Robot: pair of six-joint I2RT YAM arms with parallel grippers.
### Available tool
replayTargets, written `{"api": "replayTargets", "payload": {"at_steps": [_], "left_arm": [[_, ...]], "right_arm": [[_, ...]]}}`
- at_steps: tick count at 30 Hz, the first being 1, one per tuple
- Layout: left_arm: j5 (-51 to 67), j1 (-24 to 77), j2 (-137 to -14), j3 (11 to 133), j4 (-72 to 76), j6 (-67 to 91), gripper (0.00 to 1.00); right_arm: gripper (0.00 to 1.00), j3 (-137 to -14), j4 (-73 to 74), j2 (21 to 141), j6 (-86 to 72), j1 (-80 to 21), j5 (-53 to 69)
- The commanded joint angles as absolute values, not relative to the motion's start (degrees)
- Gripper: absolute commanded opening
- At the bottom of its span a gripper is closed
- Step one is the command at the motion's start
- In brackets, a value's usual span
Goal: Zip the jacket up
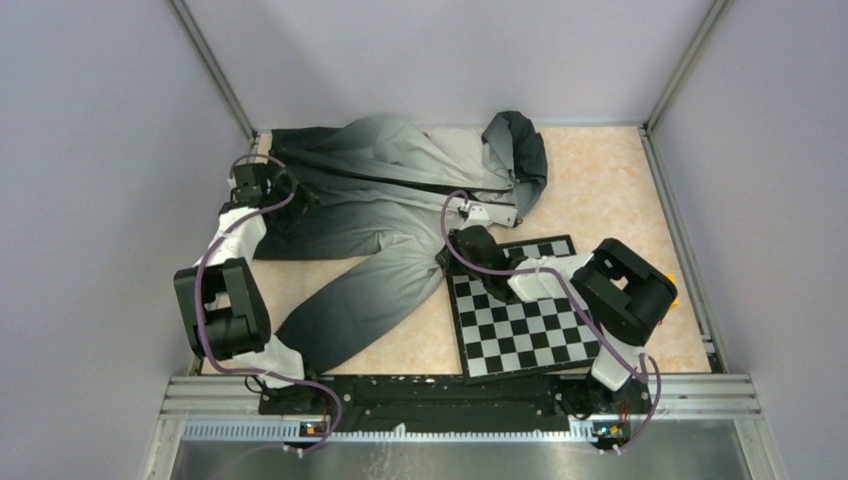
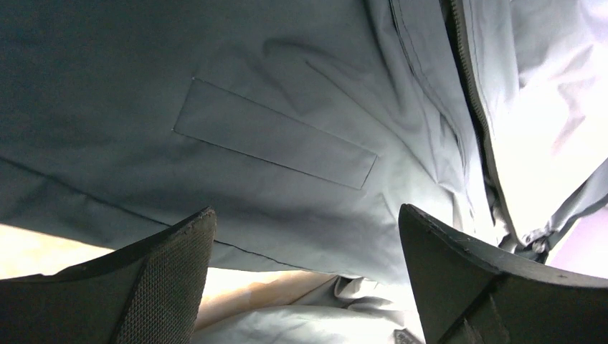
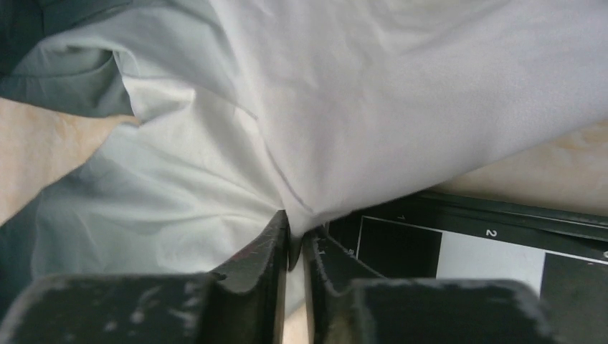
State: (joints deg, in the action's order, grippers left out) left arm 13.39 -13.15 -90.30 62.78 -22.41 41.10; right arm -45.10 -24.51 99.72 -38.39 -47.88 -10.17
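securing step: the jacket (image 1: pixel 380 190) lies unzipped across the desk's (image 1: pixel 600 170) far left. right gripper (image 3: pixel 295 236) jaws pinch its pale fabric; left gripper (image 2: pixel 305 215) jaws gape empty over the dark hem, which they likely grip next.

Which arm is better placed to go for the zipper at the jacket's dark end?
Left, probably. The left hand is open over the jacket's dark end, with the zipper showing in its wrist view. The right hand is shut on the jacket's light fabric by the chessboard, so it is busy.
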Motion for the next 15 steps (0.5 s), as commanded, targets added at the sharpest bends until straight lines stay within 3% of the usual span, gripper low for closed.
{"api": "replayTargets", "payload": {"at_steps": [1,4,9,15], "left_arm": [[20.75,-15.72,-90.25,62.93,-15.95,33.85,0.97],[27.37,-18.49,-89.99,58.93,-7.99,34.39,0.95],[33.00,-20.73,-94.91,61.15,-4.91,33.81,0.89],[30.08,-21.18,-97.21,65.05,-3.97,33.03,0.88]], "right_arm": [[0.23,-51.48,-17.92,95.74,-29.46,-48.83,-14.06],[0.38,-55.21,-13.54,94.84,-25.49,-48.87,-15.34],[0.54,-60.86,-12.02,94.40,-19.04,-48.85,-14.56],[0.62,-74.71,-12.64,103.24,-11.84,-48.84,-11.97]]}}
